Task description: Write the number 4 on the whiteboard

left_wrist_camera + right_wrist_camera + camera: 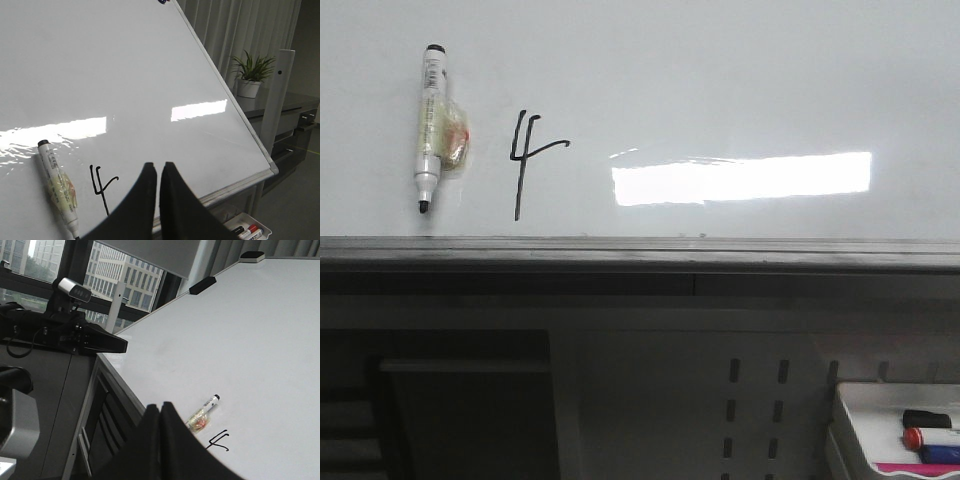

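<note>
A thin black hand-drawn number 4 (528,160) stands on the whiteboard (740,80), right of a white marker (430,125) that is stuck to the board with tape, tip down. The left wrist view shows the number 4 (101,190) and the marker (59,187) on the whiteboard (125,75), with my left gripper (159,167) shut and empty, away from the board. In the right wrist view my right gripper (160,407) is shut and empty, with the marker (204,412) and the number 4 (218,441) beyond it. Neither gripper appears in the front view.
A grey edge rail (640,252) runs under the board. A small white tray (895,430) of markers sits at the lower right. A potted plant (250,75) stands on a cabinet past the board. My left arm is beside the board's far edge.
</note>
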`<state>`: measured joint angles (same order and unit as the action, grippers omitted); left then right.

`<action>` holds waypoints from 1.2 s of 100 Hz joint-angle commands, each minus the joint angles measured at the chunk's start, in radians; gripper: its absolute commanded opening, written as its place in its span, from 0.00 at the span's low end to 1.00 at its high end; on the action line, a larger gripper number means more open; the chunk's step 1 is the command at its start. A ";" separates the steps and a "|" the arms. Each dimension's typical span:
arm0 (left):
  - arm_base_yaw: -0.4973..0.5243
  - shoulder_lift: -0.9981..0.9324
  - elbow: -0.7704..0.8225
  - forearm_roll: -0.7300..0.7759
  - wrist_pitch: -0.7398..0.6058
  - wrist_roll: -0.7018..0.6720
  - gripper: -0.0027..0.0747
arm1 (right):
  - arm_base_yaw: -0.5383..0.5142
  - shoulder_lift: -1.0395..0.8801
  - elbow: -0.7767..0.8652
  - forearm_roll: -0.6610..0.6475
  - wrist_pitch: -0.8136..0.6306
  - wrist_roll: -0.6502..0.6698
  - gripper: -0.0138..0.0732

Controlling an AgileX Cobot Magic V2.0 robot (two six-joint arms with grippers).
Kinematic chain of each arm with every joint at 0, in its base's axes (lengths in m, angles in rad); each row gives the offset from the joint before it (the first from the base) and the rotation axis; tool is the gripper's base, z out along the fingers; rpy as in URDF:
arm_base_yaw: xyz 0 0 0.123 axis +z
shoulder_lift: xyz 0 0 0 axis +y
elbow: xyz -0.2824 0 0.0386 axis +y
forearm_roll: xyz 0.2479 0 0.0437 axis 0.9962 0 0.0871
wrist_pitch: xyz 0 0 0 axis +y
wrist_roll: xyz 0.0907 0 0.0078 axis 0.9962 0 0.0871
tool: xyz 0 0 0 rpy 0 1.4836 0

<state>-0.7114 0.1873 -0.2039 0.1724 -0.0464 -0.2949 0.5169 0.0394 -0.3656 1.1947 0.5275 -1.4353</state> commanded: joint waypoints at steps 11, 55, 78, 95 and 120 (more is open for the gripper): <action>-0.006 0.006 -0.028 -0.001 -0.082 -0.005 0.01 | -0.005 0.014 -0.022 0.033 -0.026 -0.004 0.10; 0.208 0.005 -0.019 -0.140 -0.035 0.138 0.01 | -0.005 0.014 -0.022 0.033 -0.026 -0.004 0.10; 0.469 -0.062 0.017 -0.267 -0.005 0.416 0.01 | -0.005 0.014 -0.022 0.033 -0.026 -0.004 0.10; 0.630 -0.157 0.079 -0.267 0.145 0.412 0.01 | -0.005 0.014 -0.022 0.033 -0.026 -0.004 0.10; 0.741 -0.216 0.166 -0.244 0.212 0.410 0.01 | -0.005 0.014 -0.022 0.033 -0.026 -0.004 0.10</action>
<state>0.0168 -0.0062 -0.0310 -0.1032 0.2246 0.1161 0.5169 0.0394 -0.3656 1.1947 0.5284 -1.4353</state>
